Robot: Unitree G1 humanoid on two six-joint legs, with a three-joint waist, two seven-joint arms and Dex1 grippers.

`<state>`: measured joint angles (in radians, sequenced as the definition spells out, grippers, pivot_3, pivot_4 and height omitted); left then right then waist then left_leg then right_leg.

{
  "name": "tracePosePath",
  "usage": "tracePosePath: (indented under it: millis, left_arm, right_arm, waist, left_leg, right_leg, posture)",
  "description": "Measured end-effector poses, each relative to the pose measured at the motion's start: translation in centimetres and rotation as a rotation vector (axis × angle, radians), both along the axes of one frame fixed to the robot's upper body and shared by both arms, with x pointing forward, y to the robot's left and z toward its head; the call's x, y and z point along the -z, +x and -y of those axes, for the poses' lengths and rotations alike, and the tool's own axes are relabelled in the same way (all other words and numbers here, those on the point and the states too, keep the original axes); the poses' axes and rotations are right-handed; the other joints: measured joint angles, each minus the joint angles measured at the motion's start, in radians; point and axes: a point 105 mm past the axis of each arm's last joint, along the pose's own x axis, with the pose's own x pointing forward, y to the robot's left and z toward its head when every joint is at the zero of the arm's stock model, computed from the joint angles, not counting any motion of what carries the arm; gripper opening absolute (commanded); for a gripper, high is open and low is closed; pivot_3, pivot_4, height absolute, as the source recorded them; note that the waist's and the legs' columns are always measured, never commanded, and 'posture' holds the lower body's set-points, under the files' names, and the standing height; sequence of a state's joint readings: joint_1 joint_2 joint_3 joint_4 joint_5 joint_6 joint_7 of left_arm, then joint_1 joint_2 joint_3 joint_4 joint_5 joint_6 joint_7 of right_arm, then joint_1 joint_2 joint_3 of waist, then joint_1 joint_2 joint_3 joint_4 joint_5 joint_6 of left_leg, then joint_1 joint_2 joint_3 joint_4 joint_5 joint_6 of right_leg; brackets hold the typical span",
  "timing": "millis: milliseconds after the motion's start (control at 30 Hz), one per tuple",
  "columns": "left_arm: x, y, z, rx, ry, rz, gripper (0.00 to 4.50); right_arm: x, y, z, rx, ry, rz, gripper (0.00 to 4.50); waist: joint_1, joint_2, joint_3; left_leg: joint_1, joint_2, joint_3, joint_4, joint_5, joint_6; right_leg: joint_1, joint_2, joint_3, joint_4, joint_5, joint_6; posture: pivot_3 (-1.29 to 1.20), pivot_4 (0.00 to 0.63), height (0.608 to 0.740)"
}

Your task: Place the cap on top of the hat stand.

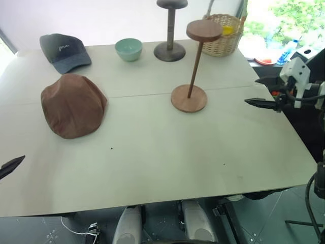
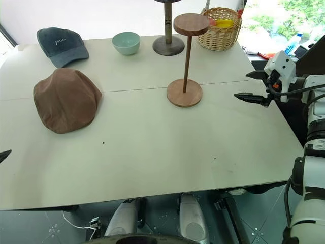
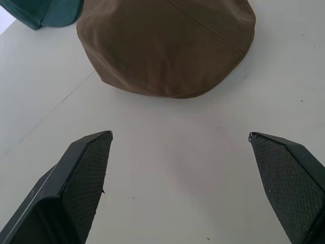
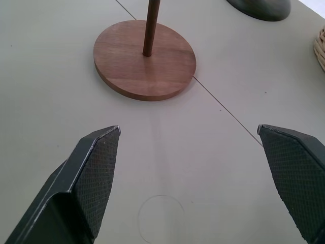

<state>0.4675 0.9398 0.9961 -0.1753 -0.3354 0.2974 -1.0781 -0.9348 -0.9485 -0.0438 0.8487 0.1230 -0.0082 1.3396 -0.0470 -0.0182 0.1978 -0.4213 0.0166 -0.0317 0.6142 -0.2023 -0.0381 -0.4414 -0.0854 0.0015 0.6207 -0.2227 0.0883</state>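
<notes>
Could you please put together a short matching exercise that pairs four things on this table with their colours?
Things:
1. cap
2. hat stand
3. bowl
4. baseball cap

Colours:
A. pale green
B. dark grey with white lettering
C. reddish-brown fabric
D. brown wood

Pairs: 1-C, 2-D, 3-A, 4-B

The left gripper (image 3: 180, 147) has its two fingers (image 3: 84, 173) wide apart over the table (image 3: 167, 168). The cap (image 3: 167, 43) lies flat beyond them, not touched. A dark cap (image 3: 43, 11) lies near it.
</notes>
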Motion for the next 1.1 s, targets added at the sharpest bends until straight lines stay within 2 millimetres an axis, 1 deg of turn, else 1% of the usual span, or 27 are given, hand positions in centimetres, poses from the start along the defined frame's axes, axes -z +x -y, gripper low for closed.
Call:
tracePosePath:
  millis: [333,500,567,633,667,700,800,833,867,933,1000,1067,1100]
  left_arm:
    - [-0.1,0.2,0.0,0.007,-0.005,0.005,4.5]
    - [-0.7,1.4,1.0,0.063,0.02,0.01,4.5]
    - [-0.8,2.3,2.2,0.117,0.067,0.015,4.5]
    - [-0.6,3.5,4.6,0.219,0.134,0.02,4.5]
    - [-0.5,3.7,5.3,0.25,0.156,0.017,4.5]
    - [-0.2,4.2,6.1,0.283,0.201,0.018,4.5]
    - [1.1,5.3,7.2,0.339,0.338,0.005,4.5]
    - [1.8,5.6,7.6,0.354,0.372,-0.005,4.5]
    - [2.4,5.9,7.9,0.366,0.396,-0.011,4.5]
    - [3.1,6.7,8.5,0.377,0.456,0.0,4.5]
    - [3.4,7.5,8.8,0.37,0.518,0.022,4.5]
    - [3.8,8.4,9.3,0.342,0.541,0.06,4.5]
    - [4.0,8.7,9.4,0.327,0.544,0.074,4.5]
  right_arm:
    - [0.0,0.0,0.0,-0.001,-0.004,0.007,4.44]
    - [0.3,-0.1,0.0,-0.001,0.023,-0.032,4.44]
    - [-0.2,-0.4,-0.8,-0.04,0.031,-0.038,4.44]
    - [-1.8,-1.1,-2.6,-0.124,0.038,-0.02,4.44]
    - [-2.5,-1.4,-3.4,-0.159,0.043,-0.011,4.44]
    - [-3.1,-2.3,-4.1,-0.195,0.053,-0.015,4.44]
    - [-4.1,-5.1,-6.6,-0.297,0.091,-0.057,4.44]
    - [-4.5,-6.1,-7.8,-0.343,0.115,-0.073,4.44]
    - [-4.9,-6.9,-8.6,-0.371,0.139,-0.082,4.44]
    - [-6.0,-8.9,-10.5,-0.429,0.201,-0.106,4.44]
    - [-7.0,-10.7,-11.9,-0.471,0.242,-0.115,4.44]
    - [-7.5,-12.1,-12.9,-0.494,0.263,-0.125,4.44]
    - [-7.5,-12.5,-13.2,-0.499,0.266,-0.131,4.44]
  waist:
    - [0.001,0.0,0.0]
    - [0.003,0.0,0.0]
    - [0.003,0.001,0.0]
    - [0.003,0.001,0.0]
    - [0.004,0.001,0.0]
    - [0.004,0.001,0.0]
    - [0.007,0.001,0.0]
    - [0.008,0.001,0.0]
    - [0.006,0.001,0.0]
    - [0.006,0.001,0.0]
    - [0.009,0.0,0.0]
    - [0.012,-0.001,-0.001]
    - [0.012,-0.001,-0.001]
  left_leg:
    - [0.002,0.0,0.001,0.001,0.0,0.0]
    - [0.003,0.0,0.001,0.002,0.0,0.0]
    - [0.004,0.0,0.003,0.002,0.0,0.0]
    - [0.005,0.0,0.004,0.002,0.0,0.0]
    - [0.006,0.0,0.004,0.002,0.0,0.0]
    - [0.006,0.001,0.004,0.001,0.0,0.0]
    - [0.007,0.001,0.004,0.001,0.0,0.0]
    - [0.007,0.001,0.004,0.001,0.0,0.0]
    - [0.008,0.001,0.004,0.001,0.0,0.0]
    - [0.008,0.001,0.005,0.002,0.0,0.0]
    - [0.009,0.001,0.005,0.002,0.0,0.0]
    - [0.011,0.001,0.006,0.002,0.0,0.0]
    - [0.011,0.001,0.006,0.002,0.0,0.0]
  right_leg:
    - [0.001,0.0,0.002,0.003,0.0,0.0]
    - [0.001,0.0,0.002,0.006,0.0,0.0]
    - [0.001,0.0,0.004,0.007,0.0,0.0]
    - [0.001,0.001,0.006,0.008,0.0,0.0]
    - [0.001,0.002,0.007,0.008,0.0,0.0]
    - [0.001,0.002,0.007,0.008,0.0,0.0]
    - [0.001,0.003,0.008,0.009,-0.001,0.001]
    - [0.001,0.003,0.008,0.009,-0.001,0.001]
    - [0.001,0.003,0.009,0.01,-0.001,0.001]
    - [0.001,0.003,0.01,0.01,-0.001,0.0]
    - [0.002,0.003,0.01,0.01,0.0,0.0]
    - [0.004,0.003,0.01,0.009,0.0,0.0]
    - [0.004,0.003,0.01,0.009,0.0,0.0]
  posture:
    - [0.0,0.15,0.74]
    - [0.0,0.15,0.74]
    - [0.0,0.15,0.74]
    - [0.0,0.15,0.74]
    - [0.0,0.15,0.74]
    - [0.0,0.15,0.74]
    - [0.0,0.15,0.74]
    - [0.0,0.15,0.74]
    - [0.0,0.15,0.74]
    - [0.0,0.15,0.74]
    - [0.0,0.15,0.74]
    - [0.0,0.15,0.74]
    - [0.0,0.15,0.74]
